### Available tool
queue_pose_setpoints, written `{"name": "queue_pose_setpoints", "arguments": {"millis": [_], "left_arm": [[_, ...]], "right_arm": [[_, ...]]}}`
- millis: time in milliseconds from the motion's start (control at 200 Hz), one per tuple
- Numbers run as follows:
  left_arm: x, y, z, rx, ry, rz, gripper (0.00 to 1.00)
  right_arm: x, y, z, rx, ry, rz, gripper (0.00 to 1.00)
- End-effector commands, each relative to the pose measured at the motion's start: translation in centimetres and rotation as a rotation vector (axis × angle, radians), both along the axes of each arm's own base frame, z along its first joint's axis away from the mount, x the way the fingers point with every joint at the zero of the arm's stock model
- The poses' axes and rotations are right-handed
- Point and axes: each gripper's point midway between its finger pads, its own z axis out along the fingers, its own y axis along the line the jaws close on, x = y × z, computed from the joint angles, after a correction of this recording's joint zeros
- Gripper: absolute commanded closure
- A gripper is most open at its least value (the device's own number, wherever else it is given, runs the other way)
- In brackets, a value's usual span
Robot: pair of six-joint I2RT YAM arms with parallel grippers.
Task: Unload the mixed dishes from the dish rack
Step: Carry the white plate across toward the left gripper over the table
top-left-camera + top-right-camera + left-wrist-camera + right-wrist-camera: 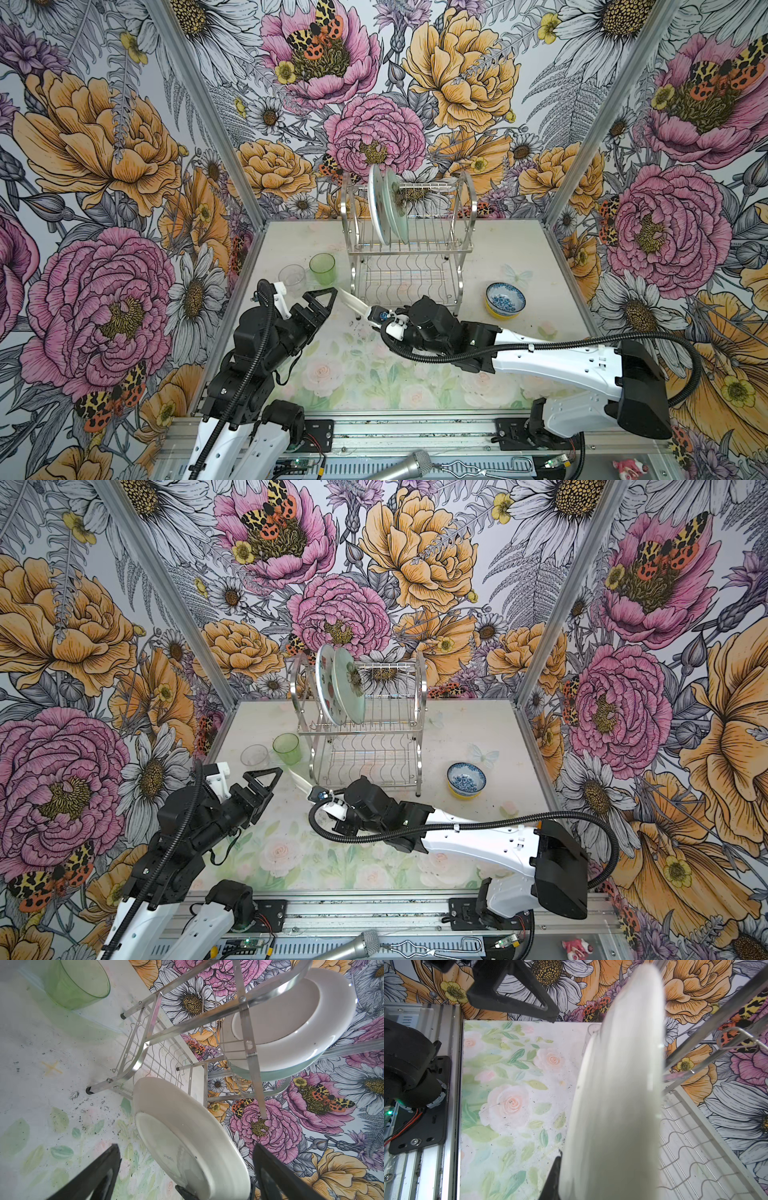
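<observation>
My right gripper (372, 316) (318, 793) is shut on the rim of a cream plate (353, 305) (616, 1095), held on edge just in front of the dish rack (409, 249) (365, 733). The open left gripper (328, 307) (187, 1147) has this plate (187, 1126) just ahead of its spread fingers without touching it. On the rack's upper tier stand a watermelon-print plate (376, 203) and a pale green plate (397, 208). A green tumbler (323, 268) and a clear glass (293, 277) stand on the table at left. A blue-and-white bowl (505, 298) sits in a yellow bowl (503, 312) at right.
Flowered walls close in the table on three sides. A metal rail (415, 432) runs along the front edge, with a microphone (401, 465), a wire tool (482, 467) and a pink toy (629, 467) beyond it. The rack's lower tier (409, 282) holds nothing.
</observation>
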Motion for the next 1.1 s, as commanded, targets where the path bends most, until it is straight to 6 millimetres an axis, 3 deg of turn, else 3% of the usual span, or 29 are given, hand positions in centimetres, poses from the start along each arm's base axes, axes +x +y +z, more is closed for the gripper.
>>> {"name": "queue_pose_setpoints", "arguments": {"millis": [0, 340, 706, 896, 1096], "left_arm": [[-0.5, -0.7, -0.4, -0.052, 0.035, -0.049, 0.01], [-0.3, -2.2, -1.4, -0.081, 0.111, -0.129, 0.01], [0.4, -1.5, -3.8, -0.086, 0.170, -0.094, 0.02], [1.1, -1.7, -4.5, -0.136, 0.198, -0.120, 0.16], [1.3, -1.6, -4.3, -0.134, 0.177, -0.128, 0.42]], "right_arm": [[1.0, 1.9, 6.3, 0.157, -0.133, -0.011, 1.00], [1.6, 3.3, 6.3, 0.128, -0.210, -0.055, 1.00], [-0.3, 5.5, 5.5, 0.066, -0.314, 0.015, 1.00], [-0.8, 5.6, 4.7, 0.032, -0.347, 0.015, 1.00], [-1.1, 6.0, 4.1, -0.002, -0.383, 0.006, 1.00]]}}
